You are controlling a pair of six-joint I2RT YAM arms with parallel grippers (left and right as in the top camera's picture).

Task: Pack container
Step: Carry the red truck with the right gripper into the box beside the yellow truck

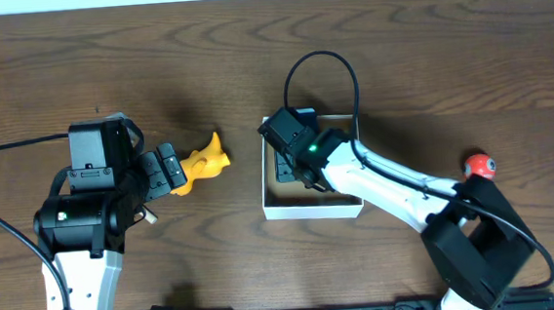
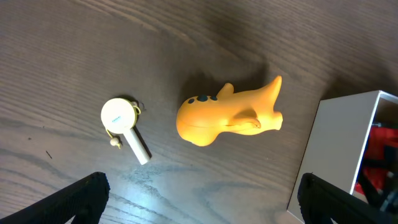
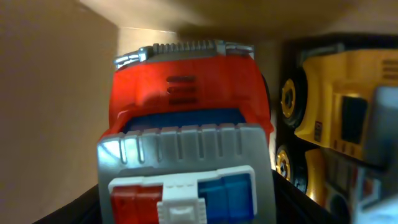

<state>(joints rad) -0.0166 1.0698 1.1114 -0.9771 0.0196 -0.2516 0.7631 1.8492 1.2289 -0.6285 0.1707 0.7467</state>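
Observation:
The container (image 1: 310,209) is a small white box with a tan inside, at the table's middle. My right gripper (image 1: 294,160) reaches down into it. In the right wrist view its fingers (image 3: 186,202) are shut on a red toy truck (image 3: 186,93) with a grey roof and a red-and-blue light bar, next to the tan wall (image 3: 50,93). A yellow toy truck (image 3: 336,118) lies beside it in the box. My left gripper (image 1: 171,170) is open and empty (image 2: 202,199), high above a yellow toy animal (image 1: 204,164) lying on the table (image 2: 227,115).
A small white round tag with a stub handle (image 2: 121,121) lies left of the yellow animal. The container's white wall (image 2: 336,149) stands to the animal's right. An orange-red ball (image 1: 478,166) sits behind the right arm at the right.

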